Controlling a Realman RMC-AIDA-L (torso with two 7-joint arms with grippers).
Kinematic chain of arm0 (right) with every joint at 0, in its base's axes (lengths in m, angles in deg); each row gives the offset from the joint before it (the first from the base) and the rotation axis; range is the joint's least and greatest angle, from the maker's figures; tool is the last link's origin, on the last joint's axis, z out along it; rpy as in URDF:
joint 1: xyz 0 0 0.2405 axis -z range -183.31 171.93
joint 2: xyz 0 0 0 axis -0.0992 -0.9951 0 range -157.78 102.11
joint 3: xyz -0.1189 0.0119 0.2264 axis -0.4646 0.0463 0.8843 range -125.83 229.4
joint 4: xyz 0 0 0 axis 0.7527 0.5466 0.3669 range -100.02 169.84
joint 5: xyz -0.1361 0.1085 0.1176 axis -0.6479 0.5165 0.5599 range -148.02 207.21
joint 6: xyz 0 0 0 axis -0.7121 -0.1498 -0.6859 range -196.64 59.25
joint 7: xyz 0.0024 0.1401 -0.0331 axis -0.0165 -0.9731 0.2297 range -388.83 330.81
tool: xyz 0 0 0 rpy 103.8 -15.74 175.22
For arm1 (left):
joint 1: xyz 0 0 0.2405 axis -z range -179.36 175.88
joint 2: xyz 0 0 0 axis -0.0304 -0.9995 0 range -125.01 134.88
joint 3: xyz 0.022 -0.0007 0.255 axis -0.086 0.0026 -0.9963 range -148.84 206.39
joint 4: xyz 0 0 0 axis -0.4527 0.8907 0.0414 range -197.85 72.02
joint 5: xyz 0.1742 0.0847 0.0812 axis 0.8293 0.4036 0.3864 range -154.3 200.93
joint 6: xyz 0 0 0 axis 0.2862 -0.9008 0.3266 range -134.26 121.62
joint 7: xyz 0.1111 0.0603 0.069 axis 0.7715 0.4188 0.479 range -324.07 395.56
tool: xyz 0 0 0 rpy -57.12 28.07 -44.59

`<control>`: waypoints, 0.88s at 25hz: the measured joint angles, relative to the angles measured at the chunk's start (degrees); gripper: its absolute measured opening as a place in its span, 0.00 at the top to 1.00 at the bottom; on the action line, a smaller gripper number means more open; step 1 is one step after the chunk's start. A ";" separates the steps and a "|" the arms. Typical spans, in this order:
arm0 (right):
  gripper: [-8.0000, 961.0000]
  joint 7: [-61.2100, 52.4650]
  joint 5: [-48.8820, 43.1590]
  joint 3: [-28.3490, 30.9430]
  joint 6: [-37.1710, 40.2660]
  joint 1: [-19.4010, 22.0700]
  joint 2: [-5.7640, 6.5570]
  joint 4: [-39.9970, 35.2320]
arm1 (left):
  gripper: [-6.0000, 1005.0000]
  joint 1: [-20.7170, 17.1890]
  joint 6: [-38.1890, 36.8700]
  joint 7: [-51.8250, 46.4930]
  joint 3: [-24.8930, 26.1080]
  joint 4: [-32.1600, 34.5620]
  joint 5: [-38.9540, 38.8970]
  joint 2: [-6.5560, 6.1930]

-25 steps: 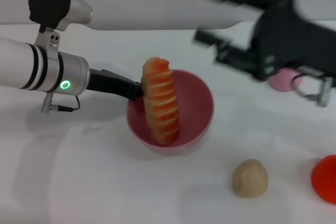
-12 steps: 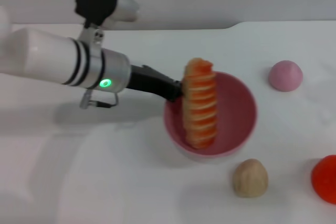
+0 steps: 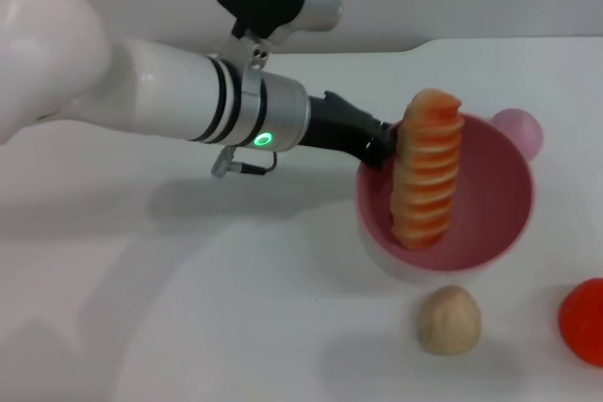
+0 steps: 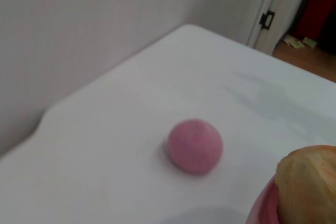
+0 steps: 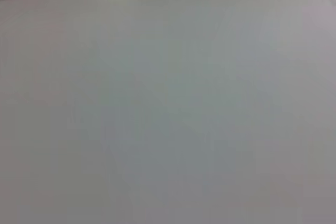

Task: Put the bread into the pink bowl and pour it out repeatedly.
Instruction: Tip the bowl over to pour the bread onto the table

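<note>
Shifted rightward pink bowl (image 3: 490, 233), bread (image 3: 426, 168), seemingly left gripper-held (image 3: 377, 151), crowding pink dome (image 3: 520, 129)

A small pink dome (image 3: 520, 129) sits on the white worktop (image 3: 188, 308), toward the far side. Nearer to the front a round tan bun (image 3: 449, 319) lies alone. A red object (image 3: 584, 320) is at the right edge, cut off, just beside the bun but apart. In the left wrist view a door (image 4: 286, 3) stands beyond the worktop's end.

A small pink dome (image 4: 195, 145) rests on the white table (image 4: 105, 145). Beside it: pink bowl (image 4: 265, 208) rim, apparently bread (image 4: 310, 187).
</note>
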 joint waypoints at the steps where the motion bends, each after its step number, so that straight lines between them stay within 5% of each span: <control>1: 0.36 0.01 0.03 0.28 0.43 0.12 0.01 0.43 | 0.95 0.00 1.23 0.39 -0.58 0.30 0.00 0.00; 13: 0.36 -0.10 0.16 0.59 2.76 0.49 -0.04 2.29 | 0.95 -0.94 25.02 8.37 -17.02 2.20 -3.09 0.21; 22: 0.37 -0.33 0.20 -0.01 2.92 0.15 -0.08 2.38 | 0.95 -1.14 38.22 12.36 -23.26 0.80 -2.90 0.33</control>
